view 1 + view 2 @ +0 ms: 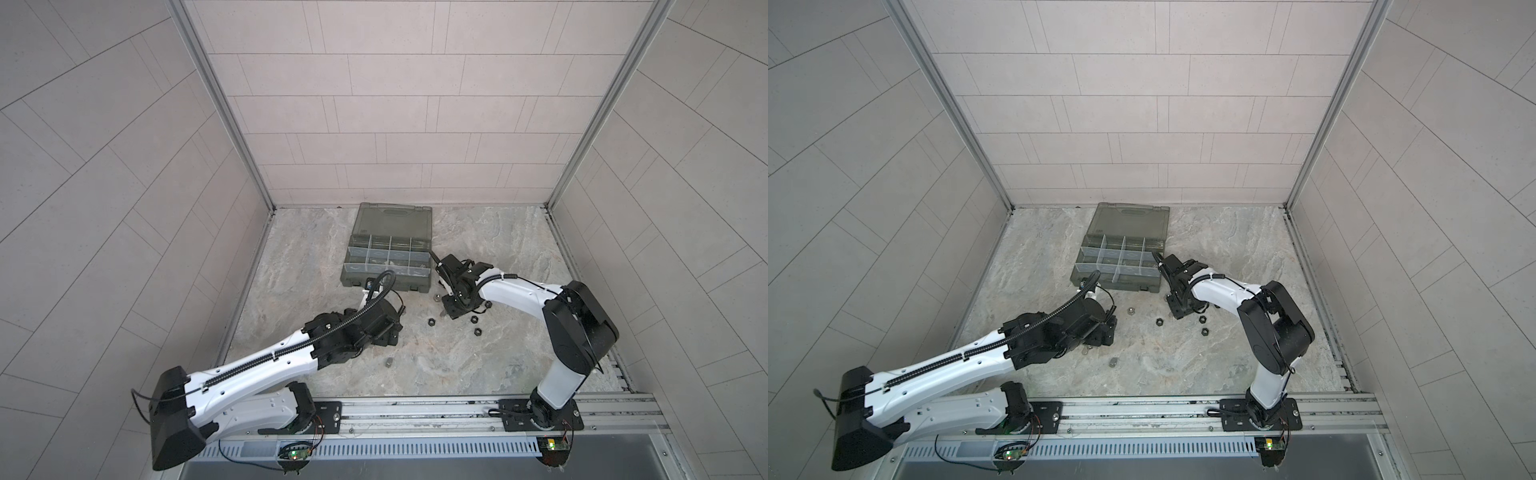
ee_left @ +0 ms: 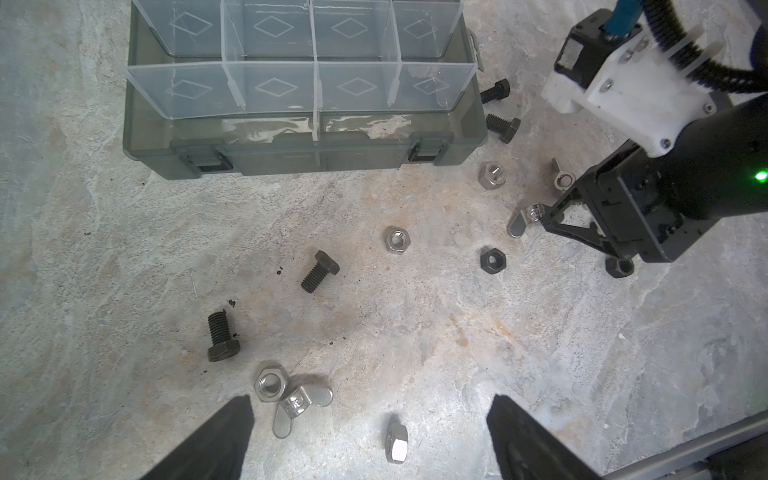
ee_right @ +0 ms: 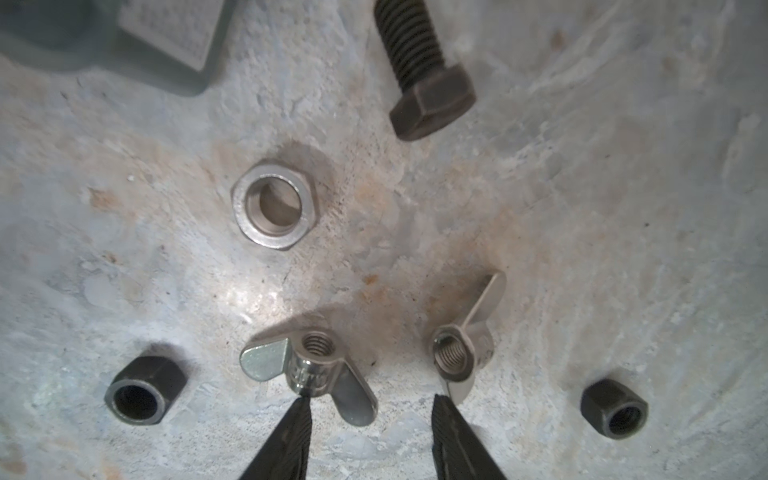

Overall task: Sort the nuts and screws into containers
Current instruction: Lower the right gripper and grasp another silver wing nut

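Note:
The open grey-green case (image 1: 386, 279) (image 2: 291, 156) shows its divided containers (image 2: 274, 87). Black screws (image 2: 320, 270) (image 2: 222, 336) (image 3: 428, 83) and nuts lie loose on the stone floor in front of it. My left gripper (image 2: 372, 415) is open wide and well above the floor, with a silver hex nut (image 2: 397, 442) and a wing nut (image 2: 301, 405) lying below it. My right gripper (image 3: 371, 403) (image 1: 449, 309) points down, jaws apart. One fingertip (image 3: 301, 409) touches a silver wing nut (image 3: 309, 368), whose wing lies between the jaws; nothing is clamped.
Near the right gripper lie a second wing nut (image 3: 461, 349), a silver hex nut (image 3: 274, 208) and two black hex nuts (image 3: 143, 395) (image 3: 615, 409). Two more screws (image 2: 494, 91) (image 2: 503, 124) lie against the case's right end. Walls enclose three sides.

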You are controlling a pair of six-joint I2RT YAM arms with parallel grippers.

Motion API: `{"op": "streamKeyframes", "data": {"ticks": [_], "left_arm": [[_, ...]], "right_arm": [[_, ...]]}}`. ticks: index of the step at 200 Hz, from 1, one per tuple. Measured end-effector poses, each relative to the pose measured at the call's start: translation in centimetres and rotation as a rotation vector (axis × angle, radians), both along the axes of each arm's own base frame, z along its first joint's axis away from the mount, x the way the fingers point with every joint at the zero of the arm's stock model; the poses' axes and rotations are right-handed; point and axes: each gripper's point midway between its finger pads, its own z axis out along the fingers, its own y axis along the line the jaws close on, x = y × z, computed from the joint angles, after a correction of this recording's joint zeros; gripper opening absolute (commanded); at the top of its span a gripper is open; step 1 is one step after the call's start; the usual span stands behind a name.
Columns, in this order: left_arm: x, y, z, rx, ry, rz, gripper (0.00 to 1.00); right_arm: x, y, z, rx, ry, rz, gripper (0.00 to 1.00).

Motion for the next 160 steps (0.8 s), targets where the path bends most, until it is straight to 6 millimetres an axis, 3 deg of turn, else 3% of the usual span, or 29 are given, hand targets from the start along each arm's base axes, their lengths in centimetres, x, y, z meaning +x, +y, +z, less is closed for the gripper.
{"op": "streamKeyframes", "data": {"ticks": [90, 160], "left_arm": [[0.1, 0.3, -0.2, 0.003, 0.005, 0.008, 0.95], [0.2, 0.5, -0.1, 0.012, -0.002, 0.001, 0.95]], "right_arm": [[0.3, 0.6, -1.5, -0.031, 0.031, 0.047, 0.48], [1.3, 1.7, -1.4, -0.008, 0.018, 0.072, 0.46]]}}
